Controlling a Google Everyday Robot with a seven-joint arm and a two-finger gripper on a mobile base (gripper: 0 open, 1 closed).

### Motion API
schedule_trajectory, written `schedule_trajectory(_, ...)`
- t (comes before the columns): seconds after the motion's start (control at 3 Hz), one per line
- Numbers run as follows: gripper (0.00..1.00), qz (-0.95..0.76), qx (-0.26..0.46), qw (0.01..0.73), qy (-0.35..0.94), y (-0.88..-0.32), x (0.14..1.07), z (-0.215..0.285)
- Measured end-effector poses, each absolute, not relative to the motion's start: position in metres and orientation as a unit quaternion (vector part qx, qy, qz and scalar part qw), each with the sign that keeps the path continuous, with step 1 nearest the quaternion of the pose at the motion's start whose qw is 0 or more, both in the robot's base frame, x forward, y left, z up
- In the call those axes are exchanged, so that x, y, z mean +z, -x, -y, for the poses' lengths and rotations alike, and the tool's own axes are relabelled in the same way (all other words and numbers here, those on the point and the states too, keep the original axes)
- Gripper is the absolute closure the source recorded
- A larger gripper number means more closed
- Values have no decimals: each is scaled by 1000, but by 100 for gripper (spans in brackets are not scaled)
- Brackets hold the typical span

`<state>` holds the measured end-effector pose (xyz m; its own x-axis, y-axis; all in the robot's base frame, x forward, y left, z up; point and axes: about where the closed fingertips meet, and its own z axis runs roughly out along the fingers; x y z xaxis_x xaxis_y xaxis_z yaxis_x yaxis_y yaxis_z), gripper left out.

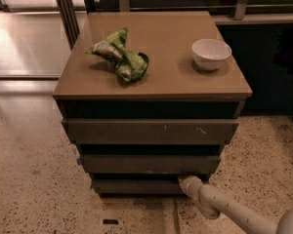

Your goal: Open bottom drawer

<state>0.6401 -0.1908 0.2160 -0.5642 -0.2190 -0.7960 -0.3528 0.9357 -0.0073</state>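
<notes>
The bottom drawer [136,186] is the lowest and narrowest of three dark grey-brown fronts on the cabinet, plain and handleless, near the floor. My gripper [183,181] is at the end of the pale arm that comes in from the lower right. Its tip sits at the top right edge of the bottom drawer, in the dark gap under the middle drawer [149,164]. The fingertips are hidden in that gap. The top drawer [150,130], the widest, has pale scratch marks.
On the tan cabinet top [171,79] lie a crumpled green snack bag [119,56] and a white bowl [211,53]. Speckled floor [34,189] surrounds the cabinet. A metal post [66,9] and a dark low wall [268,67] stand behind.
</notes>
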Motion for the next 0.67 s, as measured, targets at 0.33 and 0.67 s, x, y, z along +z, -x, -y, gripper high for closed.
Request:
schedule_trajectory(0.33, 100, -891, 67, 417, 167, -638, 204, 195)
schedule_trajectory(0.67, 100, -903, 59, 390, 173, -634, 195, 200)
